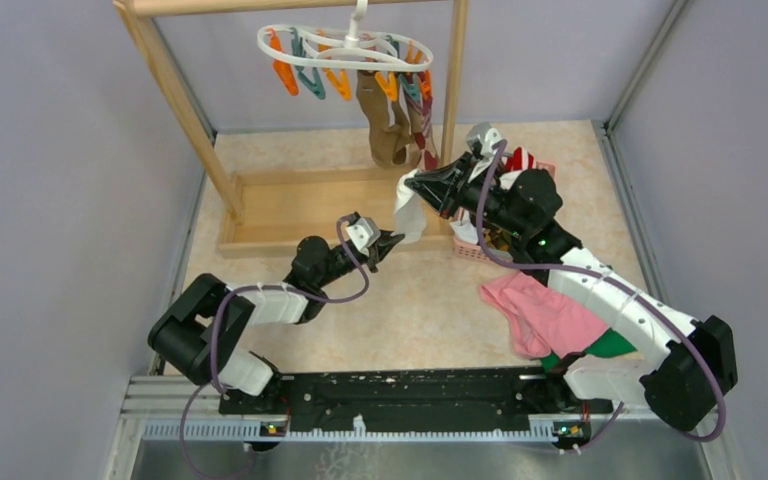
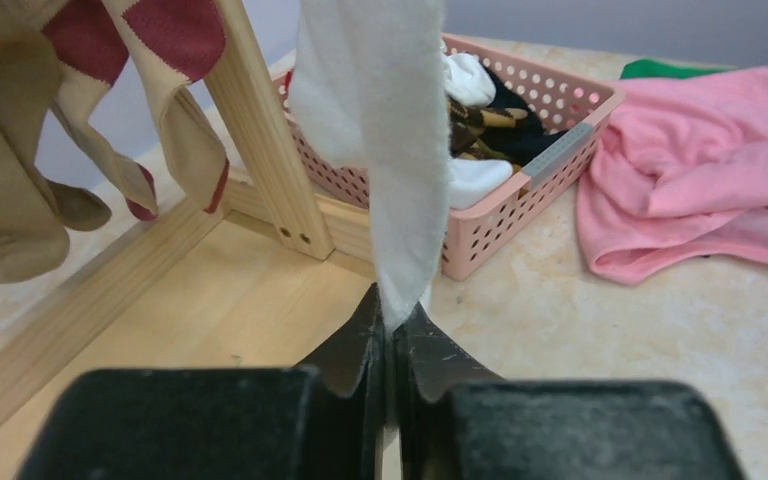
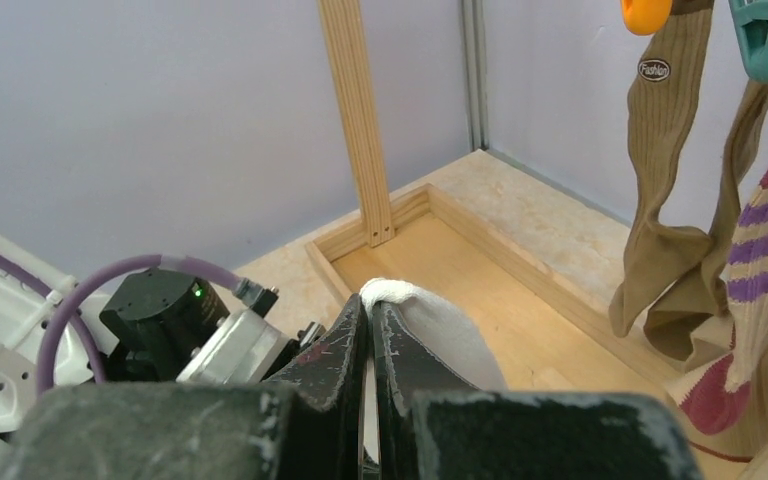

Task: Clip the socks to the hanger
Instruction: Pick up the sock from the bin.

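A white sock (image 1: 411,212) hangs stretched between my two grippers above the wooden rack base. My right gripper (image 1: 407,184) is shut on its upper end (image 3: 400,292). My left gripper (image 1: 397,240) is shut on its lower tip (image 2: 397,300). The white hanger (image 1: 345,45) with orange and teal clips hangs from the rack's top bar at the back. An olive-brown sock (image 1: 382,125) and a tan sock with maroon stripes (image 1: 422,125) hang clipped to it; both show in the right wrist view (image 3: 675,200) (image 3: 760,330) and in the left wrist view (image 2: 5,200) (image 2: 165,90).
The wooden rack frame (image 1: 195,125) has a tray base (image 1: 300,205) and a right post (image 1: 454,70). A pink basket (image 2: 520,190) holding more socks stands right of the post. A pink cloth (image 1: 540,310) and a green cloth (image 1: 610,345) lie by my right arm.
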